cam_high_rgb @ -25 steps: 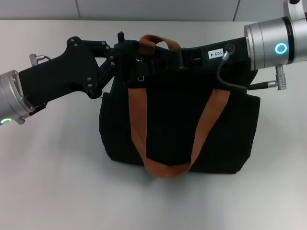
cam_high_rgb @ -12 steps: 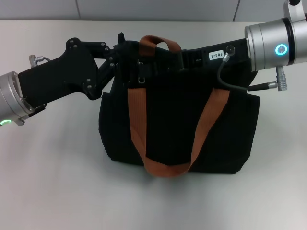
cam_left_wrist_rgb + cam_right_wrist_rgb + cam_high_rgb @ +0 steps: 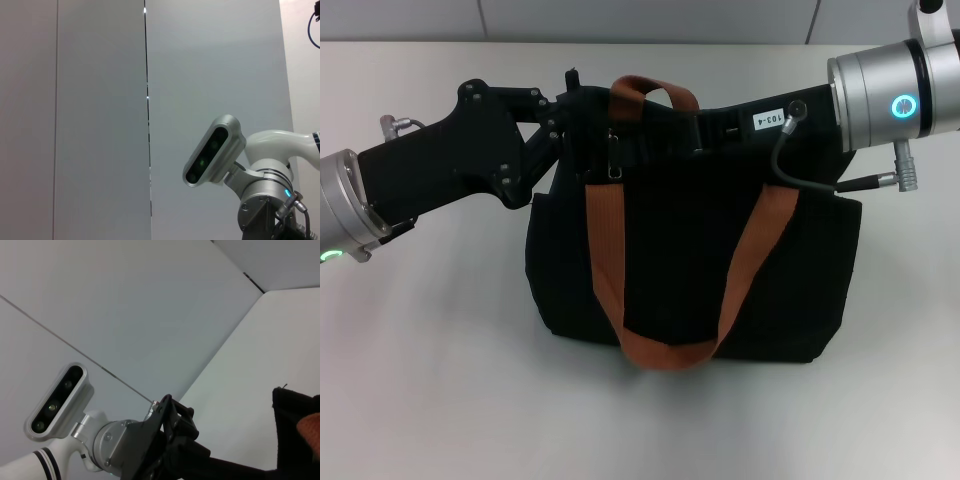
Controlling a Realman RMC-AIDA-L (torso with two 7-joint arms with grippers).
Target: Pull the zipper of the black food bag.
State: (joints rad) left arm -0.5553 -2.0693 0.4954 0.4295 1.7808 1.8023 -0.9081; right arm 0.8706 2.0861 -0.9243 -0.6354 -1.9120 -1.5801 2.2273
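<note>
A: What has changed for you?

B: Little: the zipper (image 3: pixel 612 158) hangs at the black food bag (image 3: pixel 690 260)'s top seam; the right hand (image 3: pixel 705 128) stayed put. My left gripper holds the bag's top edge, but I cannot tell my right one's grip; left hand (image 3: pixel 570 125) unmoved.

Matt black fabric food bag (image 3: pixel 690 270), woven orange webbing straps (image 3: pixel 605 250).

A lab or test room: a plain pale counter (image 3: pixel 440 380) backed at 12 o'clock by bare grey wall panels (image 3: pixel 100 120) with thin seams, and a robot's camera head (image 3: pixel 214 150) on a white arm.
</note>
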